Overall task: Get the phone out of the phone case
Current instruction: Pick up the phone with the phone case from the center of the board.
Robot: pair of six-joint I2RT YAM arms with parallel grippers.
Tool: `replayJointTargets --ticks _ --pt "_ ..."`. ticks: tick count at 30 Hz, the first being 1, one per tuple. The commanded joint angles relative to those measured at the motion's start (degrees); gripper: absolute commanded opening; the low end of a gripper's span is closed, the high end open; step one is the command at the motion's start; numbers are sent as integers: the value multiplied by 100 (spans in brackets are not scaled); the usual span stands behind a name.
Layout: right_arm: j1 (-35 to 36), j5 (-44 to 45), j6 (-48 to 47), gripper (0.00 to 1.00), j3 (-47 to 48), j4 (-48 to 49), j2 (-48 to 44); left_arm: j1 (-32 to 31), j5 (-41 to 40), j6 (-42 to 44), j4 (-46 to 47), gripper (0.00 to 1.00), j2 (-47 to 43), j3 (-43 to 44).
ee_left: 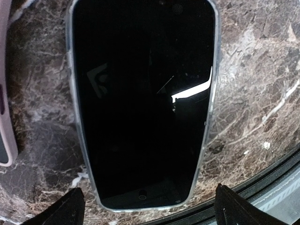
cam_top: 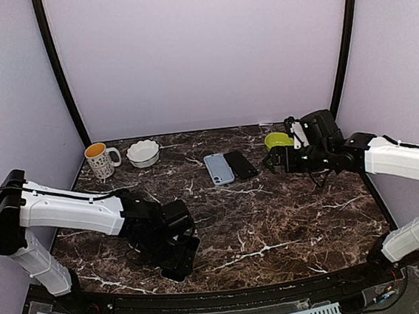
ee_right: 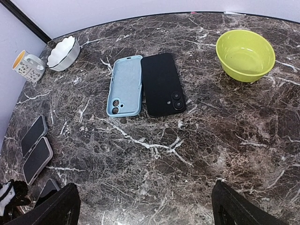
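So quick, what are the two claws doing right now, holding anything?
Left gripper: open, holding nothing, with a phone below it.
Right gripper: open, holding nothing.

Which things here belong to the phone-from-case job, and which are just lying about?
Job: clear-cased phone; left hand, open over it.
Lying about, as far as shown: mug; white bowl; green bowl; blue case; black phone.
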Motion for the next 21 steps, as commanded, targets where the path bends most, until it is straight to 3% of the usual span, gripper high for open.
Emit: replayJointTargets --ticks 1,13,21 --pt "60 94 26 98 -49 37 -77 -100 115 -264 269 98 242 -46" --pt "64 65 -45 99 7 -60 58 -241 -381 -211 -43 98 893 335" --pt "84 64 -56 99 61 -98 127 -290 -531 -209 -54 90 1246 381"
